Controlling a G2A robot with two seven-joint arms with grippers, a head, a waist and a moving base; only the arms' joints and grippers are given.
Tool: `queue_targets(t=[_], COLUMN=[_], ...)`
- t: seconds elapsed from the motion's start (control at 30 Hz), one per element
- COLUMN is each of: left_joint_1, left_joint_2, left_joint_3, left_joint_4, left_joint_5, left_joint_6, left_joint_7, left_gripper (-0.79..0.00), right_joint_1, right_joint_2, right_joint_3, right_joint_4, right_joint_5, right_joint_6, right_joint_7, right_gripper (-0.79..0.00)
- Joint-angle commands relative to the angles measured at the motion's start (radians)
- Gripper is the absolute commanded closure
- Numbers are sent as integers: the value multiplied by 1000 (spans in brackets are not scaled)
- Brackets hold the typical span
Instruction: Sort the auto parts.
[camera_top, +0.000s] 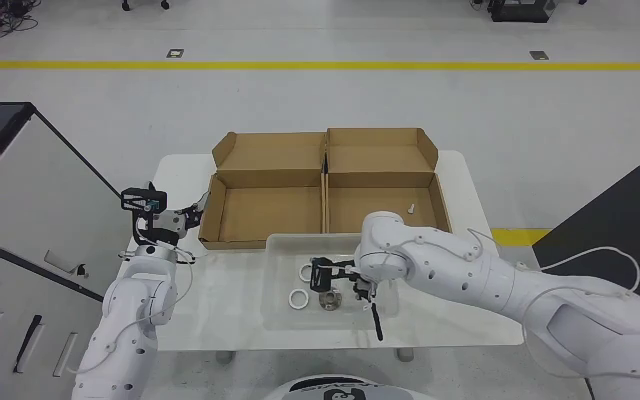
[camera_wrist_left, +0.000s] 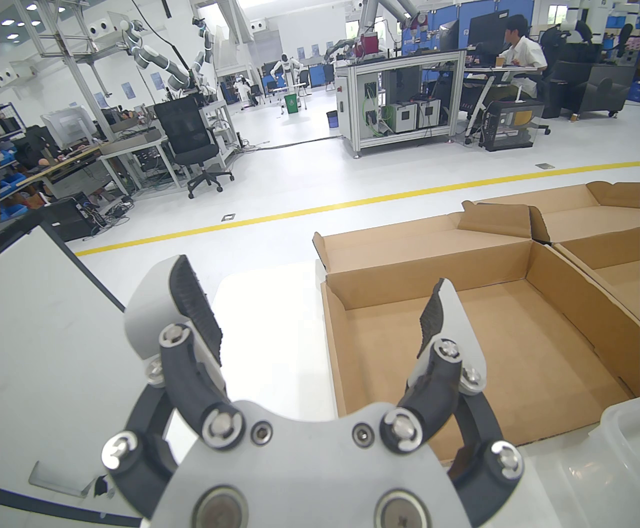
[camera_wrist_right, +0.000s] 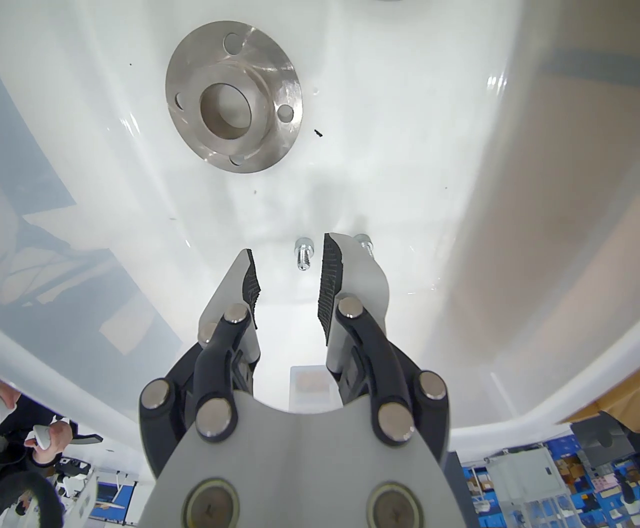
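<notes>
Right claw (camera_wrist_right: 289, 247), released, sits low in the bin (camera_wrist_right: 425, 150); we find the bolt (camera_wrist_right: 302, 254) just ahead between its tips, shank along the reach and across the closing line, while the left claw (camera_wrist_left: 311, 272), also released, hangs well apart.

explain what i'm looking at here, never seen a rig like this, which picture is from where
This is a two-armed robot at a white table. The top view looks down from above its arms; the other two pictures come from a camera on each wrist, so each shows that arm's own gripper close up. On the table stand two open cardboard boxes, the left box and the right box, and nearer the robot a clear bin holding white rings, a metal flange and small bolts. The right gripper is down in the bin, open, with one bolt between its fingers, not gripped. The left gripper is open beside the left box. Neither holds anything.
</notes>
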Motion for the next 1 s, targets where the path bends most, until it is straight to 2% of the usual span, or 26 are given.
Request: queue_targets(t=[0.0, 0.6, 0.63, 0.73, 0.77, 0.97], left_joint_1=[0, 0, 0, 0, 0, 0], left_joint_2=[0, 0, 0, 0, 0, 0], left_joint_3=[0, 0, 0, 0, 0, 0], left_joint_4=[0, 0, 0, 0, 0, 0], left_joint_5=[0, 0, 0, 0, 0, 0], left_joint_6=[0, 0, 0, 0, 0, 0], left_joint_7=[0, 0, 0, 0, 0, 0], left_gripper=[-785, -785, -785, -785, -785, -785], right_joint_1=[-2, -25, -27, -31, -32, -29], right_joint_2=[-2, -19, -20, -22, -22, -16], right_joint_3=[2, 17, 18, 21, 22, 58], right_joint_4=[5, 44, 47, 54, 57, 44], right_joint_5=[-3, -21, -21, -21, -19, 20], right_joint_6=[0, -8, -7, -6, -5, 5], right_joint_7=[-1, 6, 7, 11, 12, 25], right_gripper=[-302, -237, -212, -28, 0, 0])
